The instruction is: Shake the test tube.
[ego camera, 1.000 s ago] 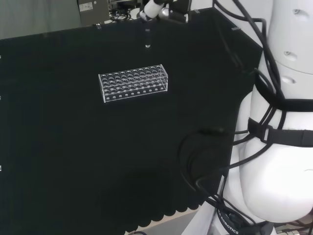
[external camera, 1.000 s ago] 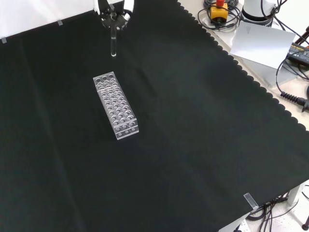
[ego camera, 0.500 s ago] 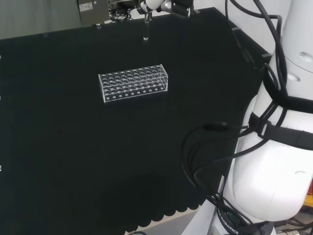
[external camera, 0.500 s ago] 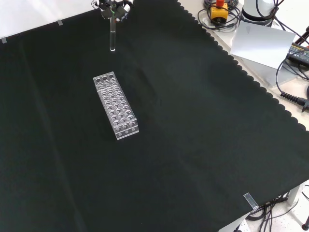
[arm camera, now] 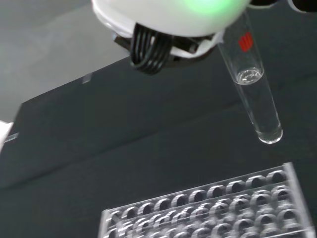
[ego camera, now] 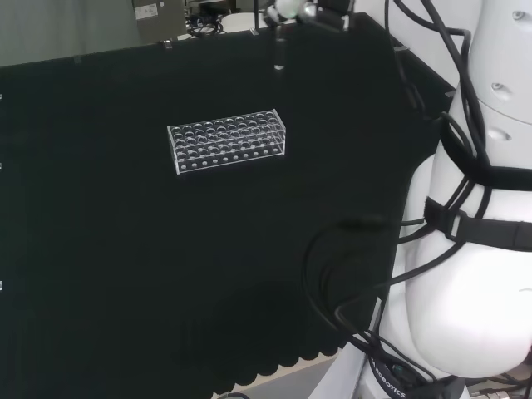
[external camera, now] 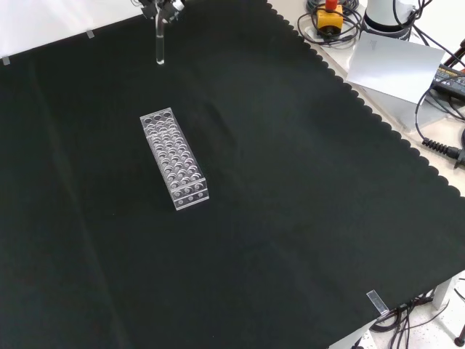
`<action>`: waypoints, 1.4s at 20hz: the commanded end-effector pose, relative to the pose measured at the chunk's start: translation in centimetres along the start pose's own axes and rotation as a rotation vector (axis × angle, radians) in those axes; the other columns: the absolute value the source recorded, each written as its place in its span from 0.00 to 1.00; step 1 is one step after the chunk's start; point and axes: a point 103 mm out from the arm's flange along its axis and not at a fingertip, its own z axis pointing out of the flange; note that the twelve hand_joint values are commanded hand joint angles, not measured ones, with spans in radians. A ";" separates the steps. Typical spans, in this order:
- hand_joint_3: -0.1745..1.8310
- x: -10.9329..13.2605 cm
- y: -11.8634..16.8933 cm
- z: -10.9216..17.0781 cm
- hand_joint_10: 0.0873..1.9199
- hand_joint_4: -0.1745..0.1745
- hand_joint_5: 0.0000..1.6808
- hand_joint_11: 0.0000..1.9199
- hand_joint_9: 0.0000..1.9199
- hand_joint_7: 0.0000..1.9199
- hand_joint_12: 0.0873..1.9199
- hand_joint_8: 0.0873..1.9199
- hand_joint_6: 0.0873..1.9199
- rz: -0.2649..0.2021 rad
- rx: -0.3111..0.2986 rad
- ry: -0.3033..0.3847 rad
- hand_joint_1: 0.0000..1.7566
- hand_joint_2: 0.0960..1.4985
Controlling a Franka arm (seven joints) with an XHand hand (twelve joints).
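The test tube [external camera: 159, 45] hangs nearly upright from the hand [external camera: 161, 6], its long axis pointing straight down at the black cloth [external camera: 290, 189], open mouth up among the fingers and rounded bottom free in the air. It sits high above the cloth's far edge in the front view, well clear of the clear plastic tube rack [external camera: 174, 158], which stands alone nearer the cloth's middle. In the wrist view the tube [arm camera: 252, 94] slants away from the palm with clear liquid filling about the lower half of its visible length and the rack [arm camera: 213, 208] below it. The fingers pinch the tube near its top, though the exact contact is cut off at the upper edge of both the head and front views, so how they wrap it cannot be told closely. The arm reaches far out over the bench, wrist held high, hand [ego camera: 291, 8] pointing downward with the tube [ego camera: 279, 51] beneath. Since the tube hangs below the fingers, a shake would likely swing its lower end from the pinch point; there is free room on every side.
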 end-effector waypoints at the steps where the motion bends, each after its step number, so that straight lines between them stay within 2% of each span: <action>1: 0.39 -10.7 -0.3 -2.9 0.13 0.00 0.85 0.67 0.88 0.94 0.43 0.18 0.15 0.262 -0.031 -0.183 0.70 0.39; 3: 0.39 -11.8 -0.4 -3.4 0.13 0.00 0.85 0.67 0.88 0.94 0.43 0.18 0.15 0.284 -0.040 -0.192 0.70 0.39; 6: 0.39 -12.0 -0.3 -3.7 0.13 0.00 0.85 0.67 0.88 0.94 0.43 0.18 0.15 0.287 -0.046 -0.192 0.70 0.39; 9: 0.39 -11.0 -0.1 -3.6 0.13 0.00 0.85 0.67 0.88 0.94 0.43 0.18 0.15 0.259 -0.048 -0.176 0.70 0.39; 12: 0.39 -8.9 0.2 -3.0 0.13 0.00 0.85 0.67 0.88 0.94 0.43 0.18 0.15 0.220 -0.045 -0.143 0.70 0.39; 17: 0.39 -3.3 0.7 -1.5 0.13 0.00 0.85 0.67 0.88 0.94 0.43 0.18 0.15 0.091 -0.027 -0.061 0.70 0.38; 23: 0.39 3.3 0.5 0.4 0.13 0.00 0.85 0.67 0.88 0.94 0.43 0.18 0.15 -0.065 0.017 -0.007 0.70 0.38; 28: 0.39 7.5 -0.8 1.4 0.13 0.00 0.85 0.67 0.88 0.94 0.43 0.18 0.15 -0.174 0.059 0.040 0.70 0.38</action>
